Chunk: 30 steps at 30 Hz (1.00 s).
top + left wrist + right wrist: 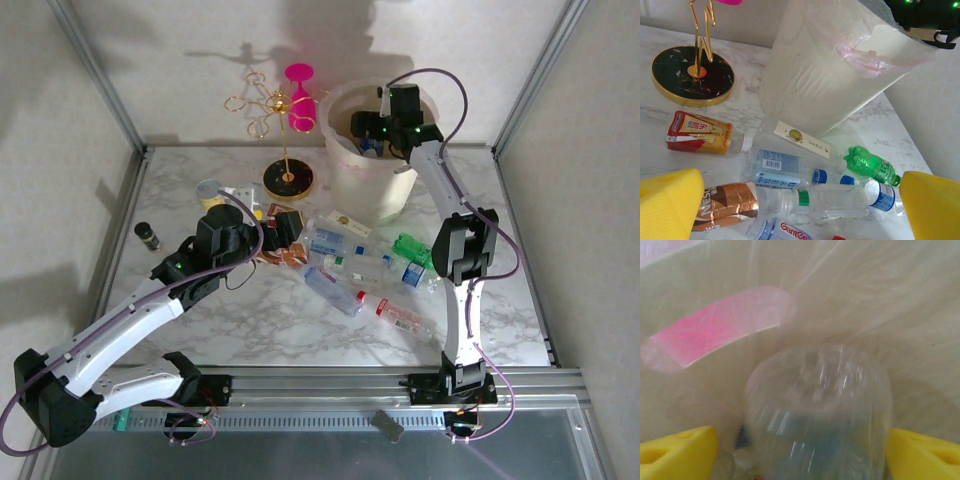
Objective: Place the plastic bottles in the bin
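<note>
Several plastic bottles [335, 290] lie in a loose heap mid-table, among them a green one [412, 248]. My left gripper [285, 240] hovers open over the heap's left side. Between its yellow pads [670, 200] I see a clear bottle with a green band [835, 200], a blue-labelled one [780, 167], a brown-labelled one [725, 205] and a red-labelled one [697, 132]. The bin [360, 190] stands at the back. My right gripper [385, 130] reaches down into it, open [802, 450]. A blurred clear bottle [817, 405] sits loose between its pads, against the liner [865, 290].
A gold wire stand [285, 130] with a pink glass [299, 75] stands left of the bin on a round black base [692, 75]. A short yellow cup [210, 192] and a tiny dark vial [148, 236] sit at the left. Metal frame posts border the table.
</note>
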{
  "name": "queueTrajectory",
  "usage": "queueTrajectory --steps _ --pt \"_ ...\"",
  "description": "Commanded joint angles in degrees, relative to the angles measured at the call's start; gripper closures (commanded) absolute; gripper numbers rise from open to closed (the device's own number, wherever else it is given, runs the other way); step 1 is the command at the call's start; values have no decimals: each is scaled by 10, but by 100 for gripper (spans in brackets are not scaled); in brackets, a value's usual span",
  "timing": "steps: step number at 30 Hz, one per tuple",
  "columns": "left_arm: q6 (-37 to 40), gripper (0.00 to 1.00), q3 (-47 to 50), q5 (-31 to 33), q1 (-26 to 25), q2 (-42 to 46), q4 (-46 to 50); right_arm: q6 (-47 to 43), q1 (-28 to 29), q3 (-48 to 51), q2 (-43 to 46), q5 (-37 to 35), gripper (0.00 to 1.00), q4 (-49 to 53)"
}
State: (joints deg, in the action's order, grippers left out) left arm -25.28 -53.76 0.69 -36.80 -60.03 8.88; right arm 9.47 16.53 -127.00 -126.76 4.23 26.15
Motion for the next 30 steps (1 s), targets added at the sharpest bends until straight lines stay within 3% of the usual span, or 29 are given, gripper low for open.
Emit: queueTrajectory --steps 1,6,10,17,21,24,27,30 --pt "-2 0 0 -6 10 14 -11 -11 5 -23 23 -17 1 3" --pt "-11 0 -8 15 13 12 -1 -50 27 -52 51 -87 1 15" --pt "-45 0 -27 53 15 7 25 -35 33 8 125 -141 1 -32" --pt "-175 0 -81 146 16 8 118 -2 41 102 261 -135 3 -73" --pt "-235 0 -67 157 21 15 149 8 48 164 342 -97 14 -39" --pt "-276 0 -48 112 50 11 167 19 63 238 413 -125 17 -17" --pt "-330 0 -23 33 104 -4 189 31 89 307 484 -228 16 13" --pt "-370 0 16 -45 137 -18 174 100 92 413 570 -231 16 6"
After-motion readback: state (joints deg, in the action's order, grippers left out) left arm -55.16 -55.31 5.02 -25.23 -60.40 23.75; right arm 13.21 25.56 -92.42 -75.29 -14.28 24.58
